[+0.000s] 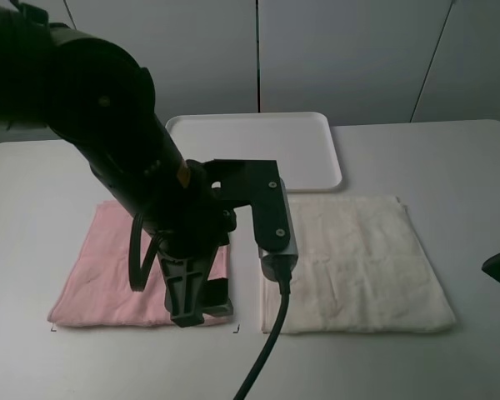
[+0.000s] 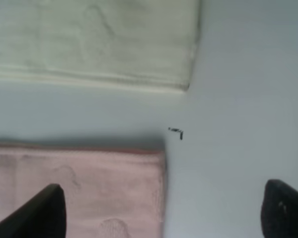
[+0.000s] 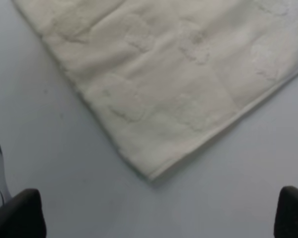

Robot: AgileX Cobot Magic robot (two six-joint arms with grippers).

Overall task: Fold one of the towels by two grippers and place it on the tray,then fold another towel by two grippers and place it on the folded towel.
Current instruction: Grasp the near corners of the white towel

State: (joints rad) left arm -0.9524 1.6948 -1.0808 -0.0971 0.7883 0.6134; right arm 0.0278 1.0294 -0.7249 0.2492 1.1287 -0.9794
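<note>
In front of the white tray [image 1: 254, 146], cream-white towel [image 1: 354, 262] and pale pink towel [image 1: 100, 267] lie flat; left gripper [image 2: 164, 213] and right gripper [image 3: 156, 215] hang, fingers spread wide.

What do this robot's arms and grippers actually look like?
The left arm is bulky, rounded and black, with a small orange mark near one joint. A black bracket with screws carries a silver-grey camera box, from which a thick black cable runs. The left gripper and right gripper have black, blunt fingers.
</note>
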